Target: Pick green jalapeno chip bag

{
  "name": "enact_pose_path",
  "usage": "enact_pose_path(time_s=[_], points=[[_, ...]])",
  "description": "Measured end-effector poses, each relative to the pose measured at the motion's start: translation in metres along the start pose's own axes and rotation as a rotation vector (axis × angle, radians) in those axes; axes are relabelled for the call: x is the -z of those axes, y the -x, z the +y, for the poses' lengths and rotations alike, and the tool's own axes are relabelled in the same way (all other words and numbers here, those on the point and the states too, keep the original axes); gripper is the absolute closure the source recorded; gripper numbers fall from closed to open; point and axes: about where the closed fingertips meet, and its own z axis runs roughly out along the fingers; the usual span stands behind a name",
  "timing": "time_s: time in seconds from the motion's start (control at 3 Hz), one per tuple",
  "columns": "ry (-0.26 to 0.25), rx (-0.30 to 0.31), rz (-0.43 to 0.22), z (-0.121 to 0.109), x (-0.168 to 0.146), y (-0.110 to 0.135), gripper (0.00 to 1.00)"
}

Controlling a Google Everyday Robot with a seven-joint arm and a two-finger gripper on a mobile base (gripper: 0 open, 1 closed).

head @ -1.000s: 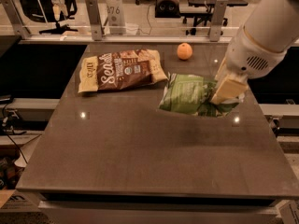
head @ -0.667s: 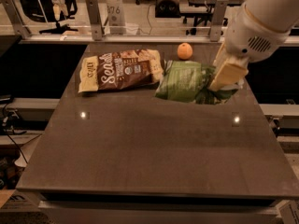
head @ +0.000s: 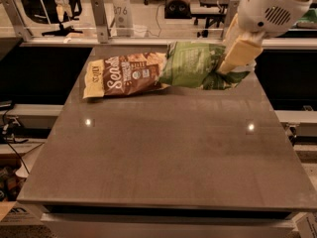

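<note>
The green jalapeno chip bag (head: 193, 65) hangs in the air above the far part of the dark table (head: 163, 148), lying sideways with its left end in front of the brown bag. My gripper (head: 229, 67) is shut on the bag's right end, its cream fingers (head: 238, 53) pressed onto the crinkled green foil. The white arm comes down from the upper right.
A brown-and-cream snack bag with white script (head: 126, 74) lies on the table's far left part, just left of the lifted bag. Metal posts and a rail (head: 99, 19) run behind the table's far edge.
My gripper has risen with the green bag, lifting it off the table. The bag now covers the orange fruit that showed behind it earlier.
</note>
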Motion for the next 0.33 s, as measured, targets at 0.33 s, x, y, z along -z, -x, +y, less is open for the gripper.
enact_pose_path(time_s=[0.33], points=[[0.0,0.0,0.0,0.0,0.0,0.0,1.0]])
